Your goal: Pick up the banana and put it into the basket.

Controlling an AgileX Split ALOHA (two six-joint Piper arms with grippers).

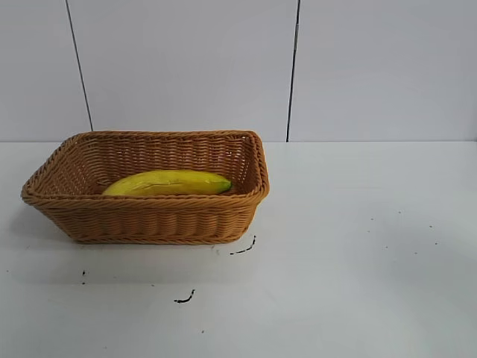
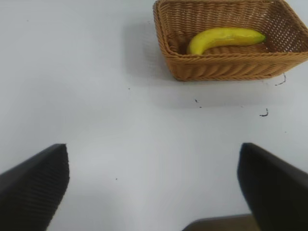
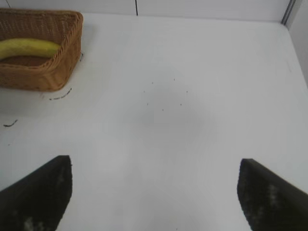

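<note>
While banana (image 1: 168, 183) lies inside basket (image 1: 149, 224) at table's left, long axis along basket length, task looks done. Left gripper (image 2: 154, 192): fingers wide apart, holding nothing, basket ahead, nearer than for other arm. Right gripper (image 3: 154, 192): fingers also spread, holding nothing, basket well apart on its left.
</note>
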